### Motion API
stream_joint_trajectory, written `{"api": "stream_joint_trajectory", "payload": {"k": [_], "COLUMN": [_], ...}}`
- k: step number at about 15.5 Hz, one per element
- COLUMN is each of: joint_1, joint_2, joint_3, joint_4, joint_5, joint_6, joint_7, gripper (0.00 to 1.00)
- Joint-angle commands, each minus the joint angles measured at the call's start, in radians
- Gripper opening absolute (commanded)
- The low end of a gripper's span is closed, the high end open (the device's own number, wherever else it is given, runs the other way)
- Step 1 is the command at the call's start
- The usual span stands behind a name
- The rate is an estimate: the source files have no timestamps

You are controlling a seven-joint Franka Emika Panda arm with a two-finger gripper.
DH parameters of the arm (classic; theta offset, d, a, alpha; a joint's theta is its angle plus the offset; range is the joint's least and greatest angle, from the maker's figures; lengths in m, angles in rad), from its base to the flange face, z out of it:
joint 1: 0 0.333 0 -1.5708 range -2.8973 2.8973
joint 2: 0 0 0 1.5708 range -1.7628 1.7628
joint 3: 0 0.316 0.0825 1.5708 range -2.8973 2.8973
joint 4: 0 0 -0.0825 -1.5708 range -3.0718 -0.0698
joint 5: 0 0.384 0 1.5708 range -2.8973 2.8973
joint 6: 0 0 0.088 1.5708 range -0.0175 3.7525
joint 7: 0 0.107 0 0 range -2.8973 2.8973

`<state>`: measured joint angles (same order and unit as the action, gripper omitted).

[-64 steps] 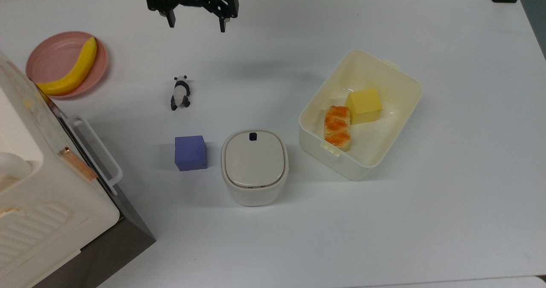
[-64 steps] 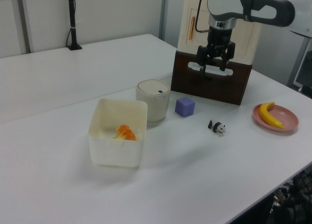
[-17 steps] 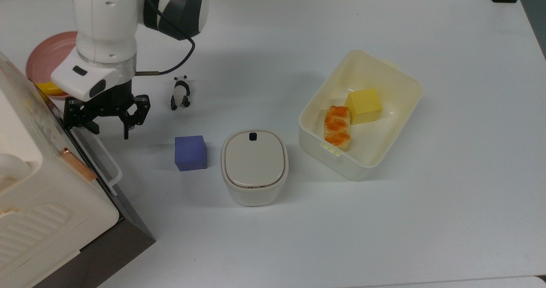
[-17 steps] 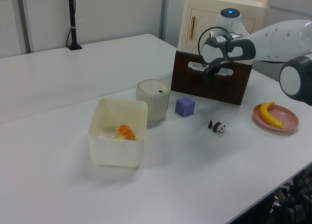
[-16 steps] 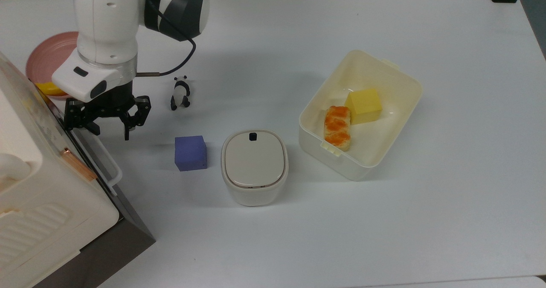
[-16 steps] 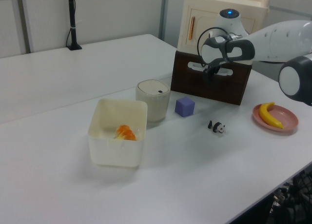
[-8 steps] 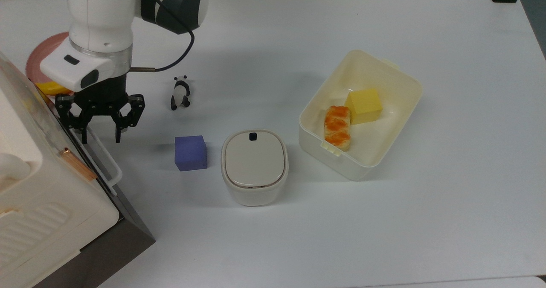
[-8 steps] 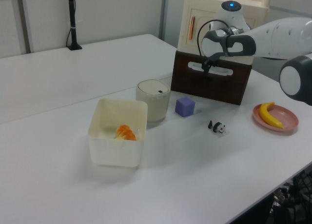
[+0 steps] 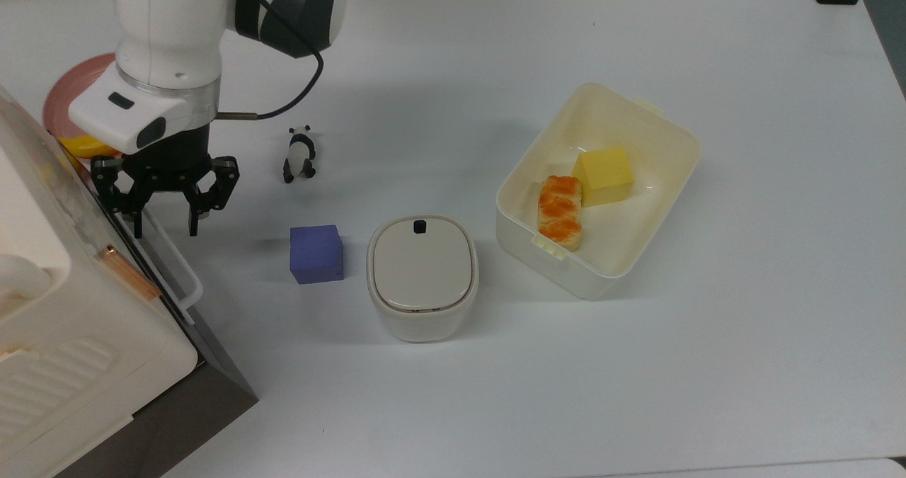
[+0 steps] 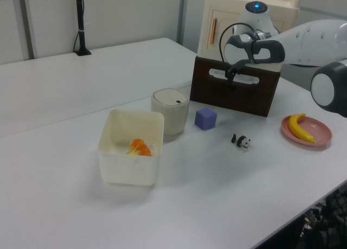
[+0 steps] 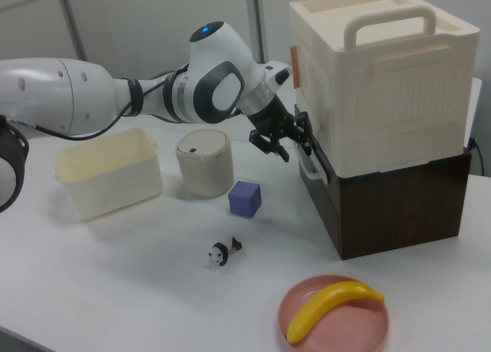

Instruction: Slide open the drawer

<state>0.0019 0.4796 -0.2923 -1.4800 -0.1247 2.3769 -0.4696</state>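
Gripper: I see my gripper [image 9: 165, 234] with its two fingers spread, one on each side of the white loop handle [image 9: 168, 248], at the end of the bar nearer the pink plate [image 9: 83, 85]; I cannot tell whether either finger touches the bar.
Drawer: the drawer [image 10: 236, 90] sits shut in the dark brown base under the cream appliance [image 11: 380, 76], its front panel flush with the base as far as I can judge in the right view.
Handle: the white bar runs along the drawer front, standing off the panel.
Appliance: it rests on the drawer's box, with a copper handle [image 9: 129, 272] on its front just above the white bar.
Purple cube [image 9: 316, 253]: on the table near the drawer front, beside the lidded cream pot [image 9: 422, 277].
Panda figure [image 9: 300, 154]: near the drawer front, between the cube and the plate's side.
Banana [image 11: 331, 308]: on the pink plate, beside the drawer's box.
Cream tub [image 9: 599, 189]: well apart from the drawer, beyond the pot, holding a yellow block [image 9: 603, 174] and a glazed pastry [image 9: 560, 211].
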Motion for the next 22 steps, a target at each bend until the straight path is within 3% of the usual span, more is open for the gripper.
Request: {"api": "stream_joint_trajectory", "payload": {"k": [1,9,19,22], "joint_1": [0.009,0.032,0.107,0.109], "joint_2": [-0.013,-0.029,-0.133,-0.142], "joint_3": [-0.01,-0.008,0.018,0.073], "joint_4": [-0.029,-0.071,-0.074,-0.074], "joint_5": [-0.023,-0.021,-0.009,-0.009], "joint_6": [0.022,-0.004,-0.363,-0.455], "joint_7": [0.0,0.002,-0.066,-0.066], "gripper": [0.58,0.58,0.58,0.58]}}
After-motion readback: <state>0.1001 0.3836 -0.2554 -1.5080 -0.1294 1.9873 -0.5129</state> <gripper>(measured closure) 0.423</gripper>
